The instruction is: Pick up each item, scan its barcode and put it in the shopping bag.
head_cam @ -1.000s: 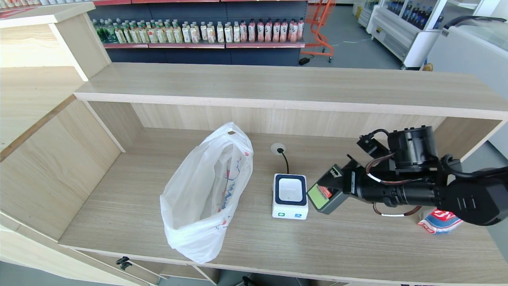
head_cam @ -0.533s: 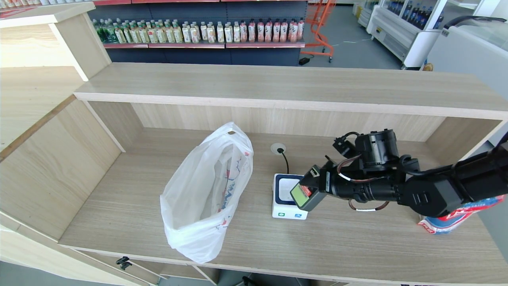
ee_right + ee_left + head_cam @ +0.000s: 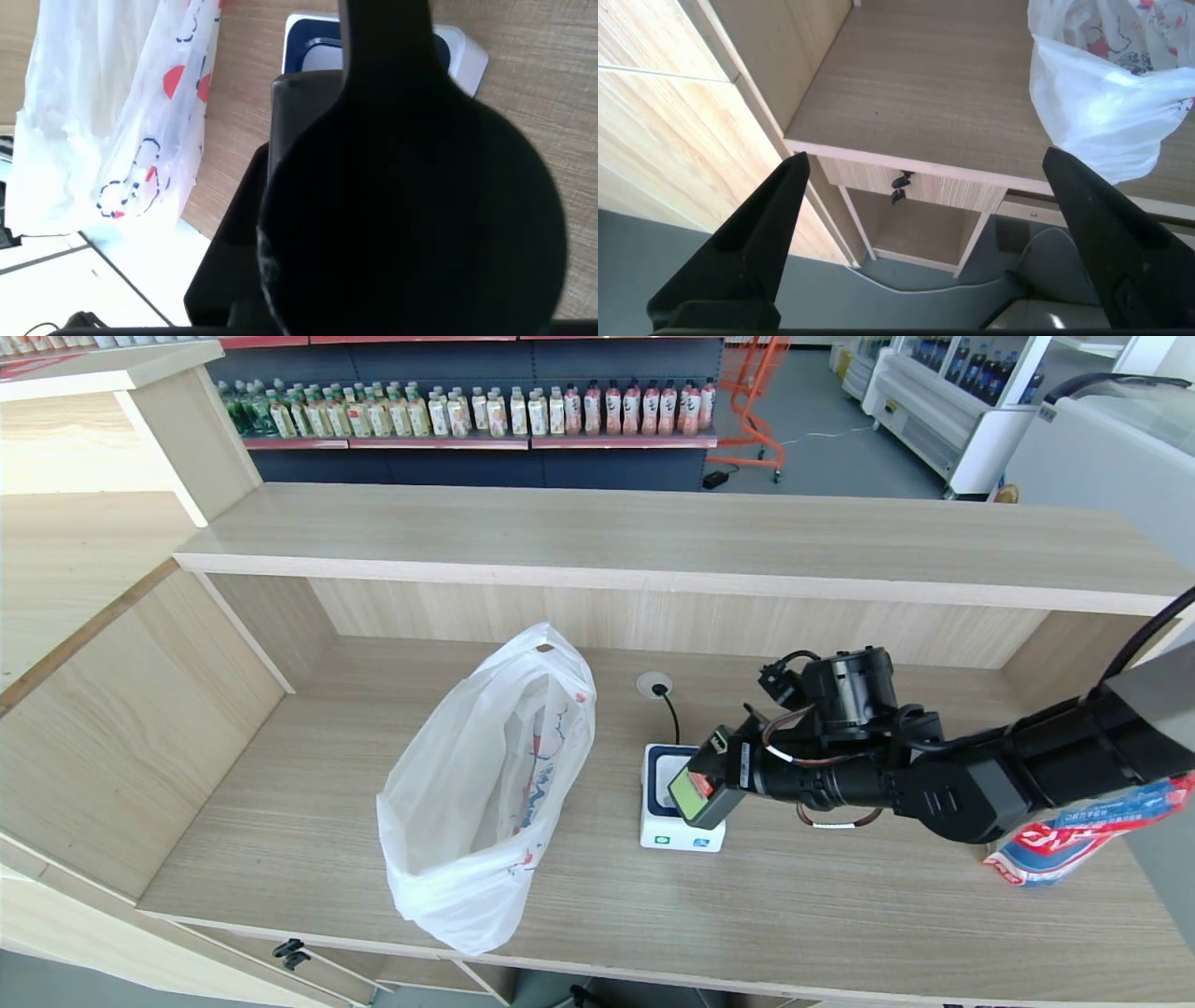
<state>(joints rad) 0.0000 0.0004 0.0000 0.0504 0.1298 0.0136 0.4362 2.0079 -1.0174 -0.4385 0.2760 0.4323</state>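
My right gripper (image 3: 717, 773) is shut on a small dark box with a green face (image 3: 693, 793). It holds the box tilted just above the right half of the white and blue barcode scanner (image 3: 665, 821). The scanner's corner (image 3: 462, 51) shows past the dark held box in the right wrist view. The white plastic shopping bag (image 3: 485, 784) stands open to the scanner's left, and the bag (image 3: 121, 121) is also beside the scanner in the right wrist view. My left gripper (image 3: 938, 243) is open with nothing in it, out past the counter's front edge near the bag (image 3: 1120, 103).
A red, white and blue packet (image 3: 1074, 835) lies at the counter's right end, partly behind my right arm. The scanner's cable runs to a grommet (image 3: 654, 686) near the back wall. A raised ledge (image 3: 653, 537) borders the counter (image 3: 794, 915). A drawer handle (image 3: 897, 187) sits under the front edge.
My right arm has carried the box leftwards, from beside the scanner's right side to over its window. More of the packet behind the arm has come into sight.
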